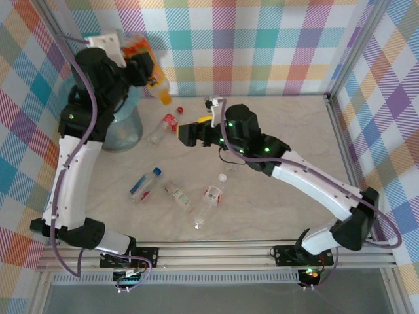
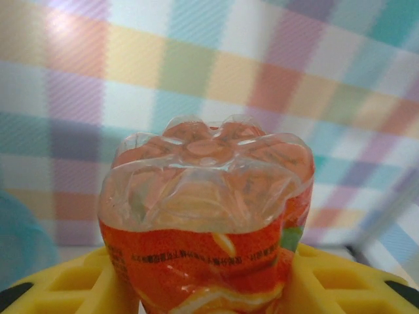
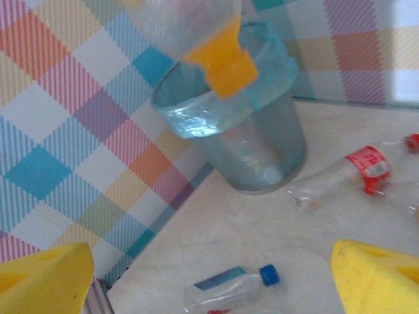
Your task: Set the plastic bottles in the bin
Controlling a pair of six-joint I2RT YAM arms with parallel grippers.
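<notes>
Pale tabletop (image 1: 281,131) | left claw (image 2: 203,288) clenched on orange bottle (image 2: 206,190) near bin (image 3: 262,154) | right claw (image 3: 209,281) released, empty

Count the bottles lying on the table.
5: two red-capped bottles by the bin; blue-capped bottle, small labelled bottle and white-capped bottle lower in the top view. The right arm may hide more.

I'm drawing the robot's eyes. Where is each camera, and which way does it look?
Top: above, behind the arms, looking down on the table; both arms show.
Left wrist: faces the wall; orange bottle between its yellow fingers.
Right wrist: looks at the bin; open yellow fingers show.
Top and right wrist share the bin.
</notes>
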